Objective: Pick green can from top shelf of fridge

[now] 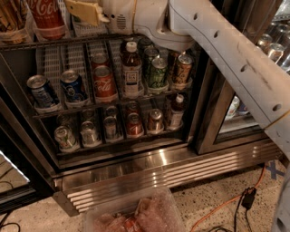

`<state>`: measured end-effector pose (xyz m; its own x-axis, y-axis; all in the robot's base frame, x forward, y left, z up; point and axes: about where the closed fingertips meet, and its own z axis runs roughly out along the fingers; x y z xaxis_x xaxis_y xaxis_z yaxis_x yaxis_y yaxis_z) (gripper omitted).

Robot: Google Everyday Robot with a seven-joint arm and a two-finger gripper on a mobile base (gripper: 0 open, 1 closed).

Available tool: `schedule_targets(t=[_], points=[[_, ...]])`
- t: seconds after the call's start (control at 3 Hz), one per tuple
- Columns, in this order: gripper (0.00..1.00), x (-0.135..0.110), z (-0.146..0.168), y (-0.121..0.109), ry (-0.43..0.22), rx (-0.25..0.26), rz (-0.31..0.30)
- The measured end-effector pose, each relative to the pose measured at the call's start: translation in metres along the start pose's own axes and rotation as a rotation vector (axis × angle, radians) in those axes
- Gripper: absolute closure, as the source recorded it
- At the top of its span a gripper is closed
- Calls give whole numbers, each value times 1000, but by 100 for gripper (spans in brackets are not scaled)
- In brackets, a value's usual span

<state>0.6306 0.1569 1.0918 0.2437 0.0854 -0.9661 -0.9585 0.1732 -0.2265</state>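
The fridge (pixel 136 170) stands open in front of me, with its dark frame and ribbed steel base. The top shelf (pixel 54 41) runs along the upper edge of the view, and a red cola can (pixel 47 18) stands on it in a cup holder. My white arm (pixel 226 50) reaches in from the right. My gripper (pixel 82 11) is at the top shelf, just right of the red cola can, and its tan pad shows. The tall green can does not show; it is hidden behind the gripper or above the view.
The middle rack holds blue cans (pixel 72 86), a red can (pixel 104 84), a bottle (pixel 131 70) and short green cans (pixel 157 72). The lower rack holds several cans (pixel 111 127). A clear plastic bin (pixel 136 213) and an orange cable (pixel 226 204) lie on the floor.
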Motion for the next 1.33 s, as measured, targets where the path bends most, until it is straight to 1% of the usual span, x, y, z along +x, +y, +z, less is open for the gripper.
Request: schedule_targets(t=[0.33,0.67,1.0,1.33], points=[[100,-4,-2,2,-7,-2,-8],[100,-13,-8,11,-21,-6,-29],[100,-18,-10,17,-23,-31,-36],[100,-21,-12,21,-23,-67,-39]])
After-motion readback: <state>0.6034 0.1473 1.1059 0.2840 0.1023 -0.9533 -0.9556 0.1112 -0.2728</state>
